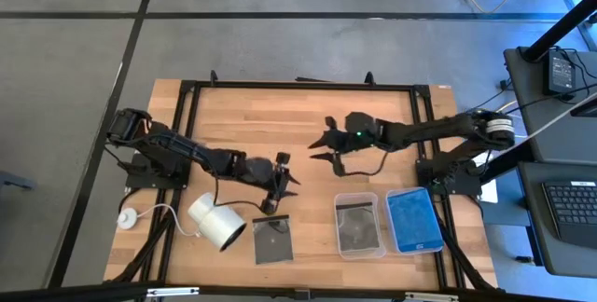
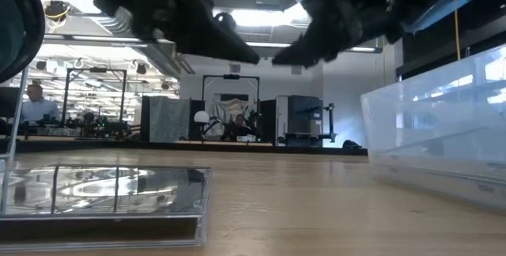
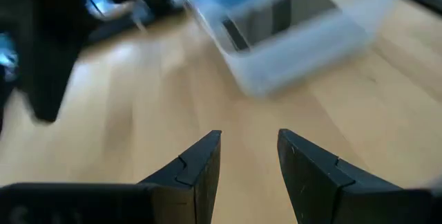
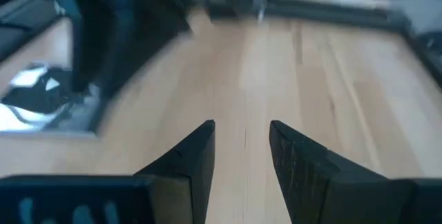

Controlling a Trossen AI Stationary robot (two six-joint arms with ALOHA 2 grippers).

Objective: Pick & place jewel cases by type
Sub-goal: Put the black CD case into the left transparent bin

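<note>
A dark grey jewel case [image 1: 272,239] showing a round disc lies flat on the wooden table near its front edge; it also fills the low view's left [image 2: 103,197]. Another dark case lies in a clear tray [image 1: 357,225], and a blue case [image 1: 413,219] lies in the tray beside it. My left gripper [image 1: 289,174] hovers above the table just beyond the loose case, open, with only bare wood between its fingers [image 3: 250,144]. My right gripper [image 1: 318,144] hangs over the table's middle, open and empty [image 4: 242,133].
A white cylinder [image 1: 216,221] with a cord lies left of the loose case. The two clear trays stand side by side at the front right; one shows as a clear wall [image 2: 443,137] in the low view. Bare wood lies between the arms and along the far edge.
</note>
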